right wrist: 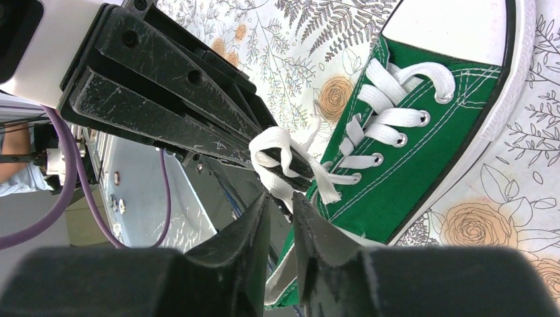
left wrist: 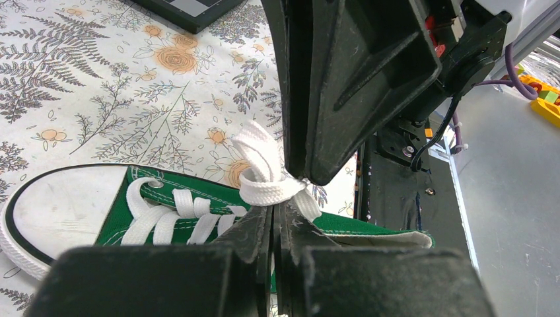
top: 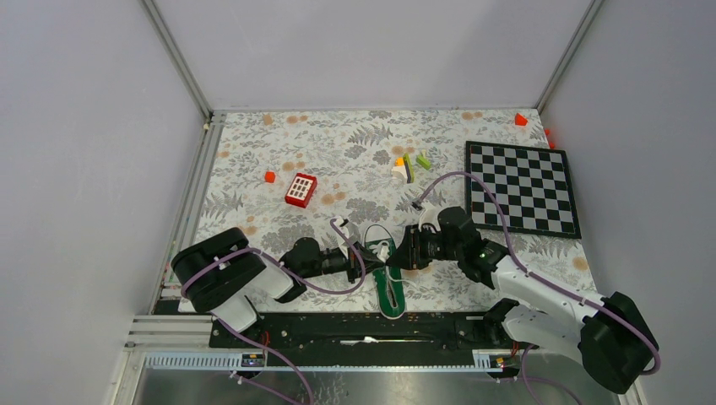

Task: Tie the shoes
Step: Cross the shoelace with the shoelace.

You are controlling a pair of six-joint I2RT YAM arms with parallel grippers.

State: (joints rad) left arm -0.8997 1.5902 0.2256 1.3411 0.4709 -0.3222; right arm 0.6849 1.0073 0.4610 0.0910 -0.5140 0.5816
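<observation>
Your left gripper (left wrist: 273, 210) is pinched shut on the white lace (left wrist: 267, 190) of the small green canvas sneaker (top: 390, 287) lying between both arms. Your right gripper (right wrist: 281, 201) stands slightly apart at the knot.

**Site:** robot manipulation lab, enclosed test cell.

**What you have here to show it:**
- Plain grey wall panels (top: 84, 152) stand on three sides, held in bare aluminium posts (top: 176, 55).
- A slotted aluminium rail (top: 338, 361) and a black base plate (top: 338, 327) run along the near edge, carrying the left arm (top: 224, 278) and right arm (top: 540, 299).
- Purple cables (top: 460, 174) loop loose along both arms.
- The tabletop (top: 355, 143) lies under a floral cloth and is set with unrelated props:
  - chessboard (top: 522, 187), far right
  - red-and-white keypad block (top: 301, 190), far left
  - coloured blocks (top: 409, 164), between those two
  - green sneaker (top: 390, 291), near centre
</observation>
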